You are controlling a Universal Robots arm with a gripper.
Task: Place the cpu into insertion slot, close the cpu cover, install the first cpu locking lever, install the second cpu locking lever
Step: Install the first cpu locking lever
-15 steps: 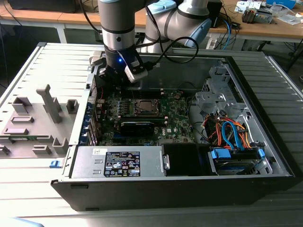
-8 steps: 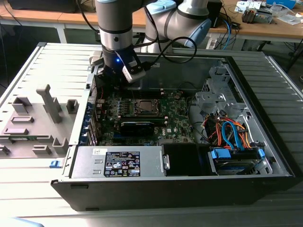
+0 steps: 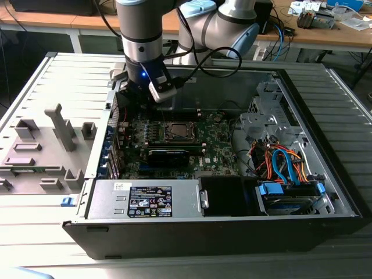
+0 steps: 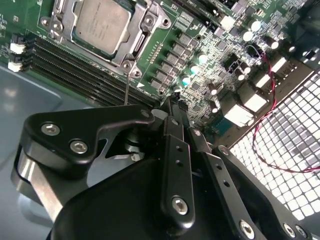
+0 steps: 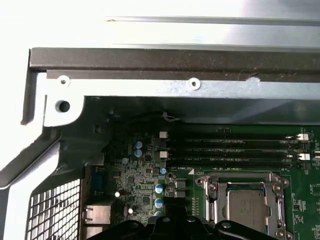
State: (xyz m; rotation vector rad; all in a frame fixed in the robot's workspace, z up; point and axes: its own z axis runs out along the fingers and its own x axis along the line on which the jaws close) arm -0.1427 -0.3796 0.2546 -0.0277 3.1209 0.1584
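The cpu (image 4: 101, 24) lies flat in the insertion slot (image 3: 177, 132) on the green motherboard, silvery top up. The cpu cover (image 4: 142, 31) rests down around it as a metal frame, and both also show in the first wrist view: cpu (image 5: 246, 207), cover (image 5: 210, 197). A thin metal lever rod (image 4: 126, 89) runs from the socket's corner towards my gripper (image 4: 172, 106). The gripper is shut with nothing in it. It hangs over the board off to one side of the socket, near the case's back wall. In the exterior view the gripper (image 3: 139, 99) is at the socket's upper left.
Memory slots (image 4: 85, 70) run beside the socket. The case's rear wall (image 5: 175, 60) and a vent grille (image 4: 295, 150) stand close to the gripper. A black card (image 3: 168, 156), a power supply (image 3: 145, 200) and drive cables (image 3: 285, 163) fill the case's near side.
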